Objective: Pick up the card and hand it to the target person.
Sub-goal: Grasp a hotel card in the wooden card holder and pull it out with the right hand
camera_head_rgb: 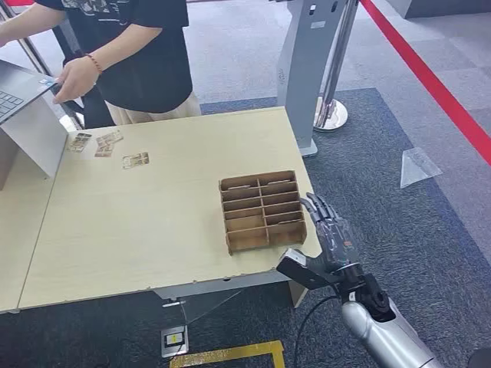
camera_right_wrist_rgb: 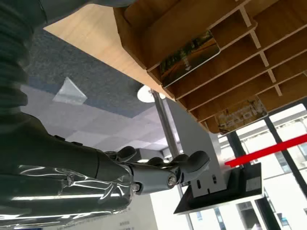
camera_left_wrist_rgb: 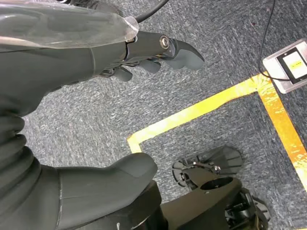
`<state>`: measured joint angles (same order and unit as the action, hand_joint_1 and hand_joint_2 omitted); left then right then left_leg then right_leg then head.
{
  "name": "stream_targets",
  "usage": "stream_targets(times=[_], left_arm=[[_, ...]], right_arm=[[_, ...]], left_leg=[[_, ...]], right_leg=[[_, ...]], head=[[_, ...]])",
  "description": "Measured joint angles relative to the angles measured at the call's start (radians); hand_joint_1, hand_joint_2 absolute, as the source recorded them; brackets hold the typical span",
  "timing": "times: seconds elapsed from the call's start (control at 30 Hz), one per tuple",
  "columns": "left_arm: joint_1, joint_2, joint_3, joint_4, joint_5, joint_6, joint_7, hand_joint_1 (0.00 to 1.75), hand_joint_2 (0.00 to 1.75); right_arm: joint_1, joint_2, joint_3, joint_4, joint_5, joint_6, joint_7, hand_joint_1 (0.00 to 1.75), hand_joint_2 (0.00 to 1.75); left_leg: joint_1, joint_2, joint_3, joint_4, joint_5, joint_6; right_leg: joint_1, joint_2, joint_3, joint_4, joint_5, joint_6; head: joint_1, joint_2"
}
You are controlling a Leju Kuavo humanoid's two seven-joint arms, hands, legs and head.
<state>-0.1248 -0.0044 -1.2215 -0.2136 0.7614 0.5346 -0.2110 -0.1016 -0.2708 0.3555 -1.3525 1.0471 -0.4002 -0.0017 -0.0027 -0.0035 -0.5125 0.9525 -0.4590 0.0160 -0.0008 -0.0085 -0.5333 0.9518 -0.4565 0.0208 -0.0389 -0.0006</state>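
1. Right robot hand: raised at the table's near corner, just beside the wooden organizer, fingers apart and extended, nothing in them. Judged: posed w/ fingertips toward the slots to reach a card edge; pick not yet made.

2. Wooden organizer: slotted tray on the table, directly ahead of the right robot hand, nearly touching the fingertips. Dividers keep cards on edge, so each can be pinched from above rather than scraped off a flat top.

3. Card: dark green/yellow print, leaning in a compartment close to the right robot hand in the right wrist view. Likely the task's item. A second, paler card sits in a slot farther from the hand.

4. Left robot hand: hangs over carpet w/ yellow floor tape; fingers loosely spread, holds nothing. Judged: parked, not needed for this step.

5. Person: stands at the table's far side, well away from the right robot hand, one hand at a laptop. Probable recipient; long reach across needed for hand-over.

6. Loose cards: flat on the table near the person, far from both robot hands.
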Motion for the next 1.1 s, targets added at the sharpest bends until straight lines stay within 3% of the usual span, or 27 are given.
stream_targets(times=[0.43, 0.9, 1.1], left_arm=[[-0.013, 0.000, 0.000, 0.000, -0.016, -0.015, 0.004, 0.00, 1.75], [-0.015, -0.001, 0.000, 0.000, -0.026, -0.023, 0.014, 0.00, 1.75], [-0.015, -0.001, 0.000, 0.000, -0.029, -0.027, 0.019, 0.00, 1.75]], right_arm=[[-0.090, 0.009, 0.016, 0.058, 0.110, 0.144, 0.086, 0.00, 1.75], [-0.146, 0.020, 0.037, 0.134, 0.077, 0.160, 0.026, 0.00, 1.75], [-0.154, 0.020, 0.042, 0.138, 0.071, 0.173, 0.013, 0.08, 1.75]], left_leg=[[0.000, 0.000, 0.000, 0.000, 0.000, 0.000], [0.000, 0.000, 0.000, 0.000, 0.000, 0.000], [0.000, 0.000, 0.000, 0.000, 0.000, 0.000]], right_leg=[[0.000, 0.000, 0.000, 0.000, 0.000, 0.000], [0.000, 0.000, 0.000, 0.000, 0.000, 0.000], [0.000, 0.000, 0.000, 0.000, 0.000, 0.000]], head=[[0.000, 0.000], [0.000, 0.000], [0.000, 0.000]])
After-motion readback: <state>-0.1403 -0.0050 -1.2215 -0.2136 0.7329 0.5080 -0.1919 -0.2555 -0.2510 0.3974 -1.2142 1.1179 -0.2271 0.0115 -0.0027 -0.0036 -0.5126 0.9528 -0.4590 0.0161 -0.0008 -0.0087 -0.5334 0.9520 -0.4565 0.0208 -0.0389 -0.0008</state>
